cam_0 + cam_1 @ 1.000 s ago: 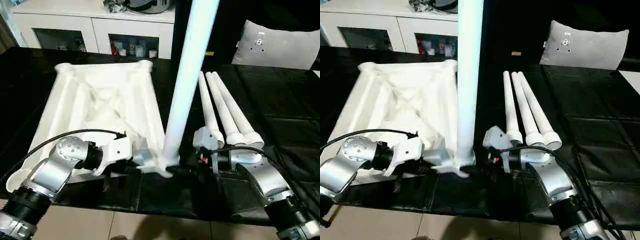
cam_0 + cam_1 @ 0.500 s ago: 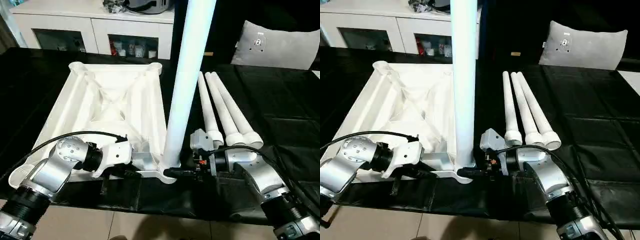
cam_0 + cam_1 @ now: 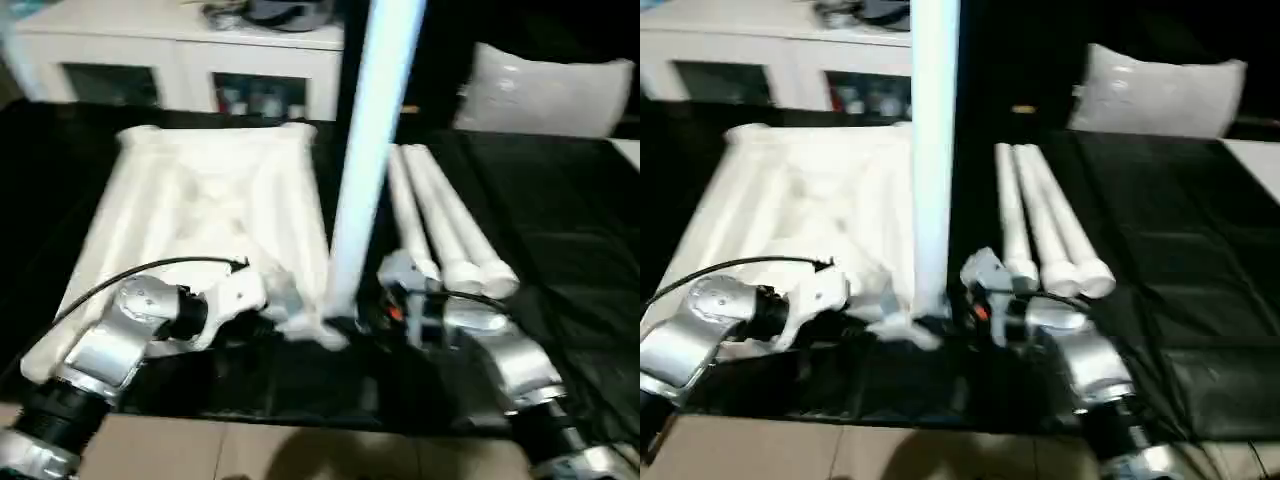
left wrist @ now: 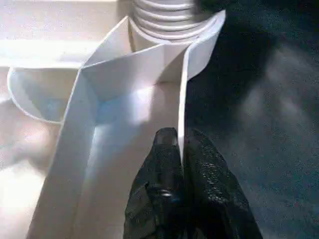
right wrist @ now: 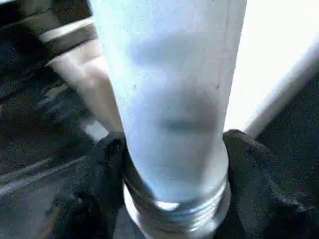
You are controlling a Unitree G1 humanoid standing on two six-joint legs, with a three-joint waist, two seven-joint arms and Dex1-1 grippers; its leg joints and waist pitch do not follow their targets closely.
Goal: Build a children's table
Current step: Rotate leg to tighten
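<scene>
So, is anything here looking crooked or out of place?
Nothing stands out. The table top lies underside up, one leg stands upright in its near corner socket, and three spare legs lie side by side beside it.

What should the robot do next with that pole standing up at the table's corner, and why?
Probably twist the leg further into its corner socket. The right gripper has its fingers on either side of the leg just above the threads, some of which are not yet in, while the left gripper pinches a rib of the top to steady it.
</scene>
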